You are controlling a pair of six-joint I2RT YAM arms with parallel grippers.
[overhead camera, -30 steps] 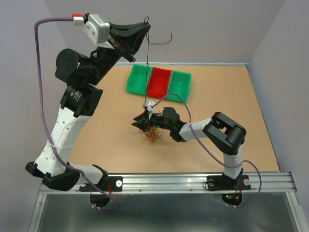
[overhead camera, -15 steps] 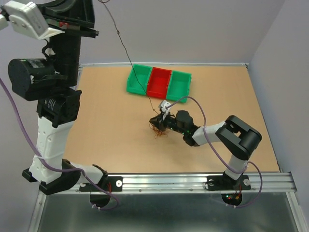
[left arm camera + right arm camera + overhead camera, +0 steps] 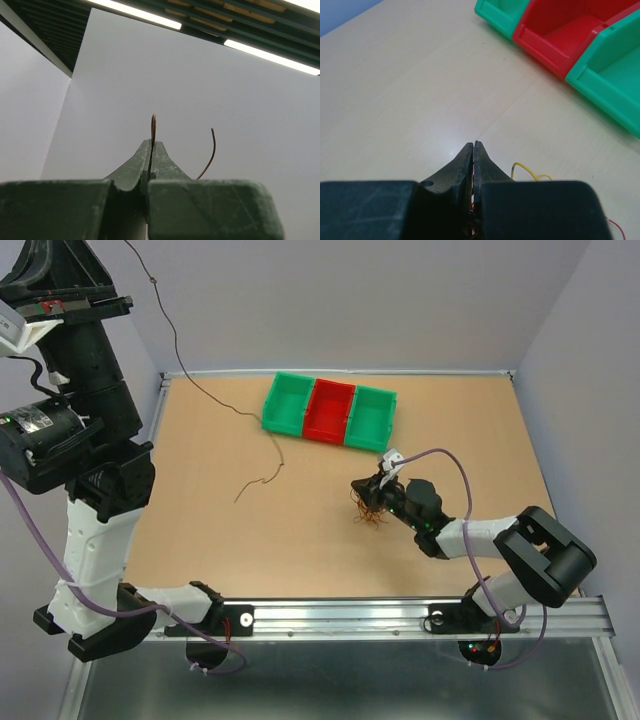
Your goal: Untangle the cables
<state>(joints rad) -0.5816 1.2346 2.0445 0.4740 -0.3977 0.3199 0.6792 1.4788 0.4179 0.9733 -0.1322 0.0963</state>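
My left gripper (image 3: 151, 146) is raised high at the far left and is shut on one thin dark cable strand (image 3: 153, 127). In the top view its fingertips are off the top edge. The strand (image 3: 182, 372) hangs down from there, and its free end lies on the table (image 3: 258, 482), apart from the tangle. My right gripper (image 3: 366, 490) is low over the table right of centre. It is shut on the tangle of orange, red and yellow cables (image 3: 373, 514). A yellow loop (image 3: 530, 170) shows beside its fingers in the right wrist view.
Three bins stand in a row at the back: green (image 3: 286, 403), red (image 3: 330, 410) and green (image 3: 373, 418). Walls close in the table on the left, back and right. An aluminium rail (image 3: 340, 618) runs along the near edge.
My left arm has swung left and up, pulling the dark strand out of the tangle; its tail now lies on the table. My right gripper has moved right with the tangle.
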